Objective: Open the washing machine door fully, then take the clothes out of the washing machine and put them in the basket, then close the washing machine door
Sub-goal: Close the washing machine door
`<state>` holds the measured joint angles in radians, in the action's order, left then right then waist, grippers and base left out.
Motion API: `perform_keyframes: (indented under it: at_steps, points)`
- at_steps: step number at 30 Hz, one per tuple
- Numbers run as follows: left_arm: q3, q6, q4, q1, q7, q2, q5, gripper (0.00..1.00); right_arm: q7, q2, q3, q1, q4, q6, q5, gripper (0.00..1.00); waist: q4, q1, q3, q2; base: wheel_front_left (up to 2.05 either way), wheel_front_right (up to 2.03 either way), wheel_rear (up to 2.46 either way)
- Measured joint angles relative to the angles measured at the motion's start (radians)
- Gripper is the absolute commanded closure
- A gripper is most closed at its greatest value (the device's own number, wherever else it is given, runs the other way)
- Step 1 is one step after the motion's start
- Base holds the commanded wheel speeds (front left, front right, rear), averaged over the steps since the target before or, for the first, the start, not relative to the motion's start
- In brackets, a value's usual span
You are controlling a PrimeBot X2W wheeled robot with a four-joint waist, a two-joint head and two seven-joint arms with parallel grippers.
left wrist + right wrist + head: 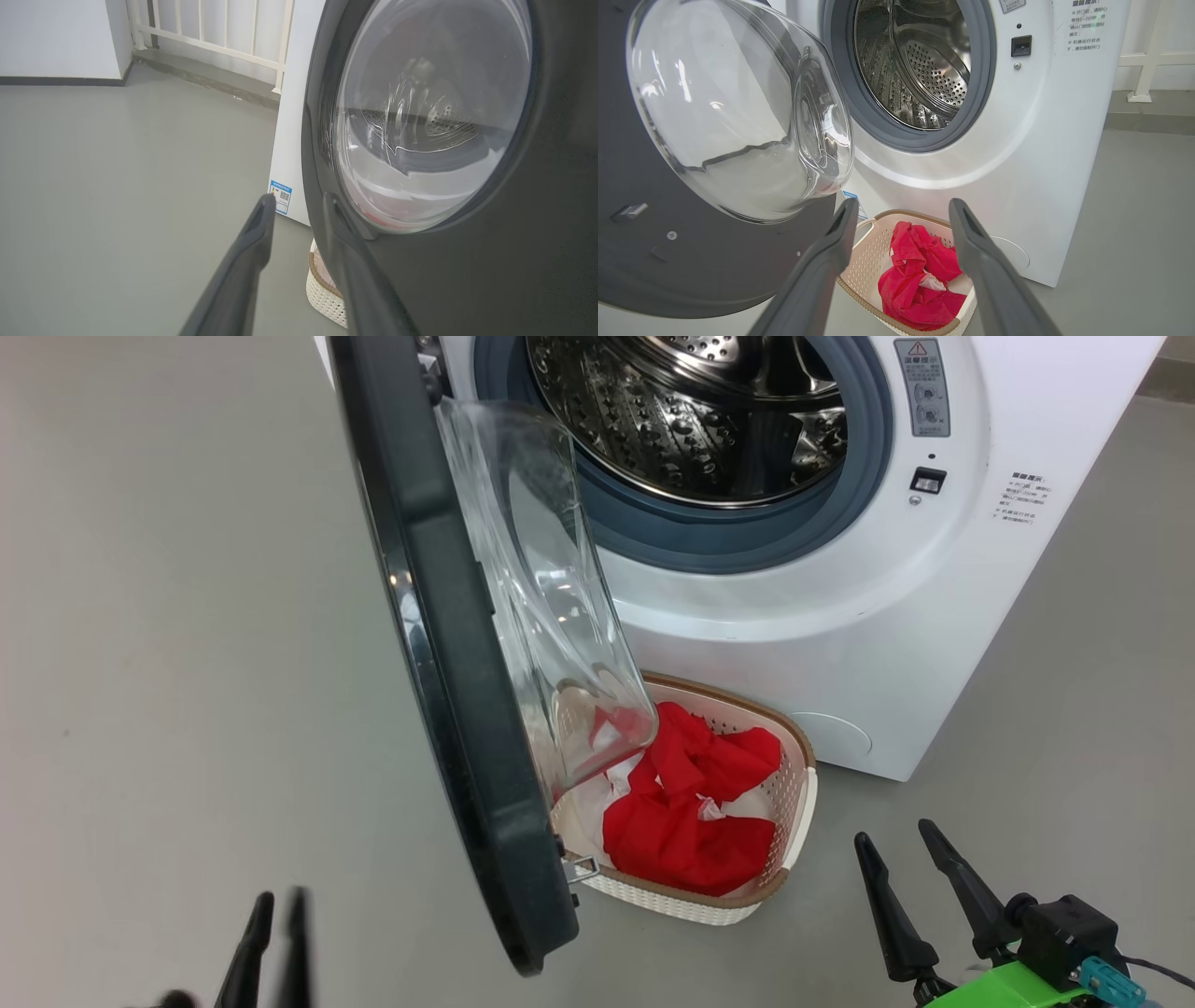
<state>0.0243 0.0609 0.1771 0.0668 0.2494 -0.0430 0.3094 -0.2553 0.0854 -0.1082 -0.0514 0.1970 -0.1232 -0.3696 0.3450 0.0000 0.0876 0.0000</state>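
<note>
While left pincer and right pincer gape empty | washing machine: blue QR label, grey warning sticker

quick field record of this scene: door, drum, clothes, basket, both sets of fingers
door: washing machine door open, swung out
drum: drum shows no clothes inside
clothes: red clothes piled in the basket
basket place: on the floor in front of the washing machine
left fingers: apart, beside the door's outer rim, holding nothing
right fingers: apart, empty, pointing towards the basket
step left: close the door
</note>
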Motion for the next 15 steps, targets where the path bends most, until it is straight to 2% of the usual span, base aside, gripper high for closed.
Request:
perform_keyframes:
  at_steps: [5,7,9,11,13,15]
  points:
    - [0.071,0.049,-0.017,-0.007,0.000,0.000,0.256,1.00,0.000,-0.001,0.000,0.000,0.000,0.000,0.000,0.00,0.002,0.0000,-0.002,0.0000,0.00,0.00,0.00]
    - [0.081,0.063,0.001,-0.017,0.000,0.000,0.461,1.00,0.000,-0.002,-0.001,0.000,0.001,0.000,0.000,0.00,0.000,0.0001,-0.002,0.0000,0.00,0.00,0.00]
    - [0.053,0.063,0.001,-0.033,0.001,-0.003,0.691,1.00,0.000,-0.002,-0.003,0.000,0.001,0.000,0.000,0.00,-0.003,0.0001,-0.002,0.0000,0.00,0.00,0.00]
    - [-0.018,0.063,-0.032,-0.046,0.005,-0.002,0.908,1.00,0.000,-0.004,-0.005,0.000,0.001,0.000,0.000,0.00,-0.007,0.0000,-0.002,0.0000,0.00,0.00,0.00]
    - [-0.084,0.063,-0.081,-0.049,-0.016,-0.002,1.053,1.00,0.000,-0.006,-0.005,0.000,0.001,0.000,0.000,0.00,-0.012,0.0000,0.000,0.0000,0.00,0.00,0.00]
    - [-0.112,0.063,-0.130,-0.049,-0.106,-0.020,1.195,1.00,0.000,-0.007,-0.006,0.000,0.001,0.000,0.000,0.00,-0.015,0.0000,0.004,0.0000,0.00,0.00,0.00]
